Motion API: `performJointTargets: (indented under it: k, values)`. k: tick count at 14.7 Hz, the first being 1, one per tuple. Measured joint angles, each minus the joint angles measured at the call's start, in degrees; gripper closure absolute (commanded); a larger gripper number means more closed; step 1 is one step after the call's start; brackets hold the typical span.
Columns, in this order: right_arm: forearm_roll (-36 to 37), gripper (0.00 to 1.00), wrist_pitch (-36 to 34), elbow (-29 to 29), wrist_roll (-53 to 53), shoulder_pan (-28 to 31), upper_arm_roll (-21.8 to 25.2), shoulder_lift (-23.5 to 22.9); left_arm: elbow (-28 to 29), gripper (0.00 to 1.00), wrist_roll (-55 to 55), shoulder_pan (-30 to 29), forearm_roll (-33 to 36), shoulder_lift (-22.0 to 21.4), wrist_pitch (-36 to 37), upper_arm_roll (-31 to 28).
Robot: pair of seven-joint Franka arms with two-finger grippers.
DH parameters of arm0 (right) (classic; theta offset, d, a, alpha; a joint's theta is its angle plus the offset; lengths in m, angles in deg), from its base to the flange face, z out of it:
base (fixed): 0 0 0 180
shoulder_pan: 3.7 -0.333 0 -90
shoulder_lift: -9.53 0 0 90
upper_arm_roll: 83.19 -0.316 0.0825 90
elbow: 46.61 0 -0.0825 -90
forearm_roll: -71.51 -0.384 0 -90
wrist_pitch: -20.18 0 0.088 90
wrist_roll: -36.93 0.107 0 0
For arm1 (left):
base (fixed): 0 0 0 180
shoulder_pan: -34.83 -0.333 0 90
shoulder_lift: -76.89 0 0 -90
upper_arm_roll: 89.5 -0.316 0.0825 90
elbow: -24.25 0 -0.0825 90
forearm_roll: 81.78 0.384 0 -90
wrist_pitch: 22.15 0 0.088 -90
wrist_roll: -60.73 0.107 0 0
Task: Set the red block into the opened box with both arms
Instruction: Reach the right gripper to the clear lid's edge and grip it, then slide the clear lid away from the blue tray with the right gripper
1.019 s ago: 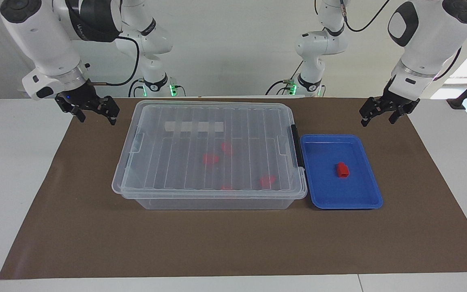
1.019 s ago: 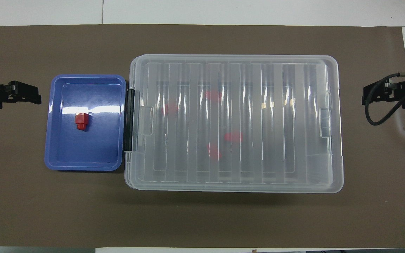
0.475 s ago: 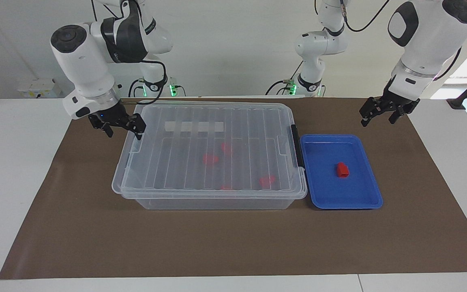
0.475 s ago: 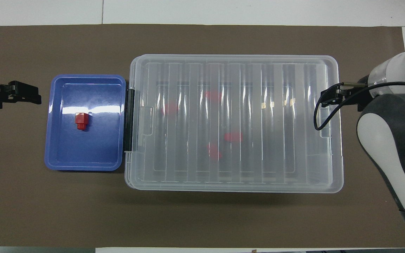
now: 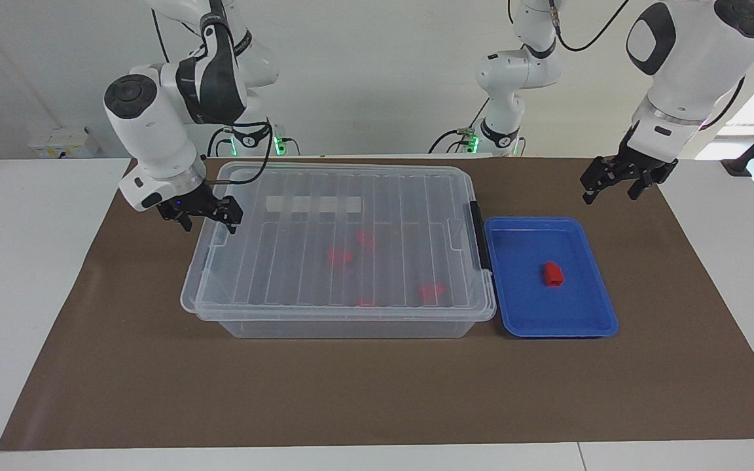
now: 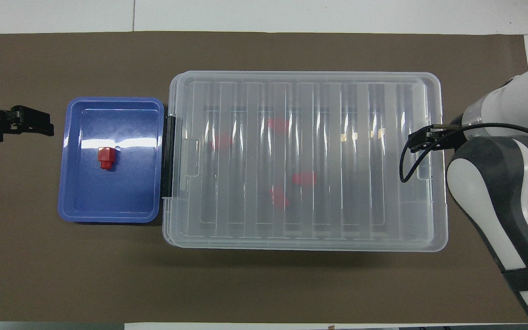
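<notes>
The red block [image 5: 552, 274] [image 6: 106, 158] lies in a shallow blue tray [image 5: 550, 332] [image 6: 108, 219] beside the box, toward the left arm's end of the table. The box [image 5: 344, 325] [image 6: 305, 78] is a large clear bin, and its ribbed lid lies flat on top. My right gripper [image 5: 208, 222] [image 6: 422, 140] hangs open just over the lid's edge at the right arm's end of the box, with nothing between its fingers. My left gripper [image 5: 609, 194] [image 6: 46, 127] waits open and empty above the mat, beside the tray.
Several blurred red pieces [image 5: 340, 256] [image 6: 304, 178] show through the lid inside the box. A black latch [image 5: 478, 235] [image 6: 168, 156] runs along the box's end next to the tray. Brown mat [image 5: 377, 392] covers the table.
The right arm has swung in from beside the box and come down over the lid's edge at its end. The left arm, block and box have not moved.
</notes>
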Motion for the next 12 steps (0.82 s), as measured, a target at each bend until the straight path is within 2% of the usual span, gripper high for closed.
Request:
performJointTargets:
  k: [5,12]
  values:
    - [0.02,0.00,1.11,3.90,-2.10,0.66,0.50,1.67,0.00,0.00,0.00,0.00,0.00,0.00,0.00,0.00]
    - [0.06,0.00,2.10,6.34,-6.13,2.13,2.36,2.22,0.00,0.00,0.00,0.00,0.00,0.00,0.00,0.00]
